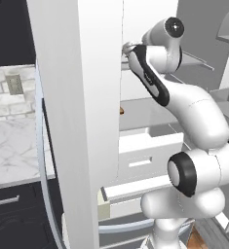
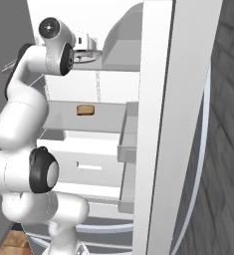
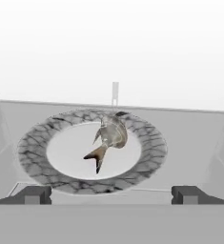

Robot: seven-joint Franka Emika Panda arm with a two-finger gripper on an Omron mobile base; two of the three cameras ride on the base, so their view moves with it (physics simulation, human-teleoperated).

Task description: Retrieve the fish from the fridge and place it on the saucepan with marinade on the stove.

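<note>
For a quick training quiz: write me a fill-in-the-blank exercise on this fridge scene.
1. The fish lies on a marbled ____.
2. The gripper is ____, its two fingertips wide apart.
3. The plate rests on a shelf inside the ____.
4. A small brown item sits on a ____ shelf than the arm reaches.

Missing words: plate; open; fridge; lower

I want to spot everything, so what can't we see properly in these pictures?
- The fish: hidden by the fridge door in left base view.
- The plate: in right base view the arm covers most of it.
- The small brown thing on a lower shelf: too small to name.
</note>
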